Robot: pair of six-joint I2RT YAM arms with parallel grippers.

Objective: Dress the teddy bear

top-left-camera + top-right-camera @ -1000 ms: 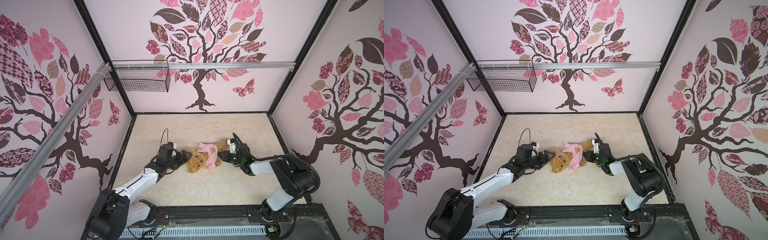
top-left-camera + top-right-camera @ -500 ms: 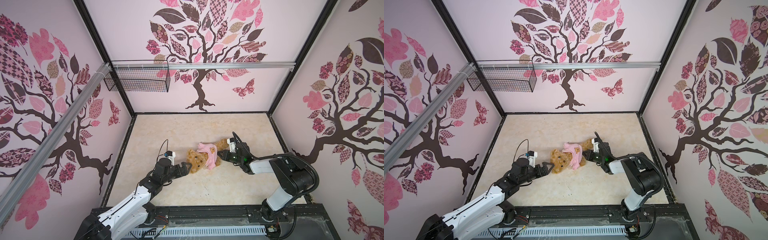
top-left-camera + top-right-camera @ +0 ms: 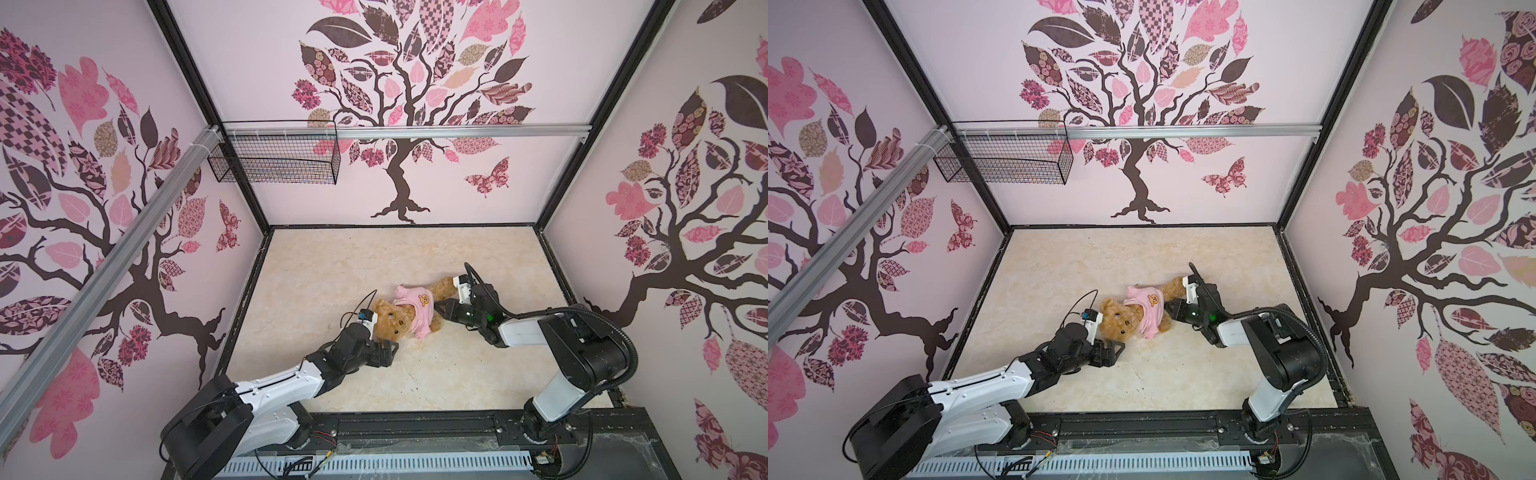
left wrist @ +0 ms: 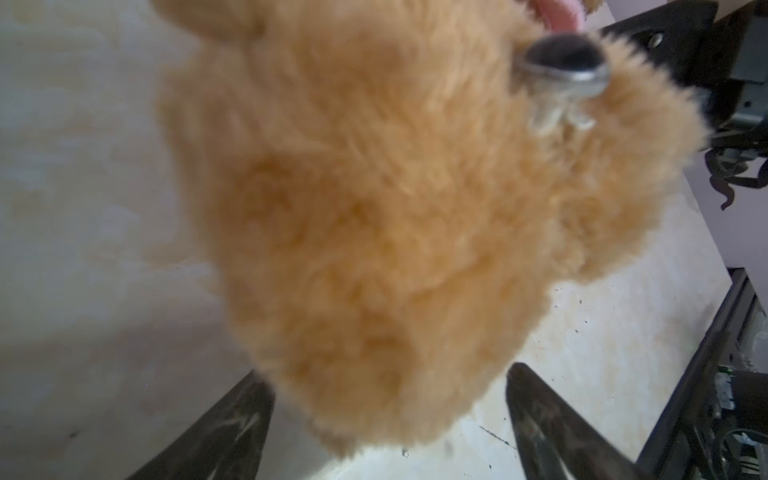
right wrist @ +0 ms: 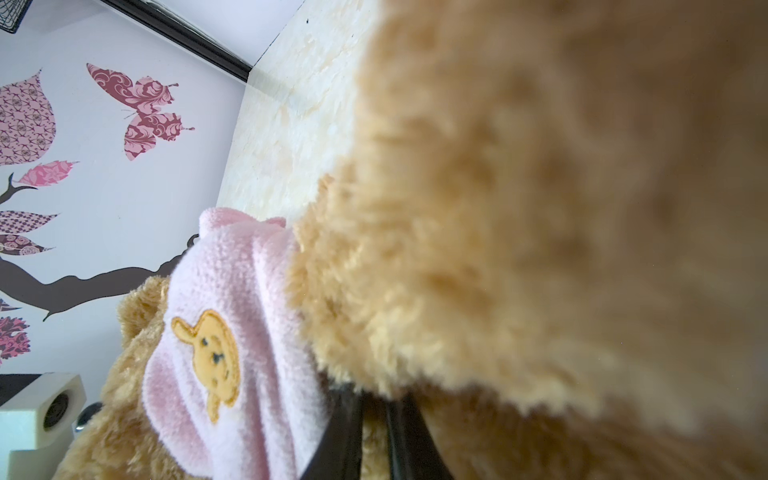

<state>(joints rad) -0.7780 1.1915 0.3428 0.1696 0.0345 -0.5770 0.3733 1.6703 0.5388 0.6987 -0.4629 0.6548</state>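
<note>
Tabletop (image 3: 332,266) | teddy bear (image 3: 392,322) diag axis | head near-left, legs far-right

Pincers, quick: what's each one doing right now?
Left pincer: open, empty, tips just short of the teddy bear.
Right pincer: nearly closed, apparently on teddy bear fur beside the pink shirt.

Left arm (image 3: 286,380), right arm (image 3: 521,332): white link shells, black joints, looping black cables; green lights near right wrist.

Teddy bear (image 3: 392,323) in pink shirt (image 3: 417,306), left end effector (image 3: 384,348) by head, right end effector (image 3: 439,308) at legs
</note>
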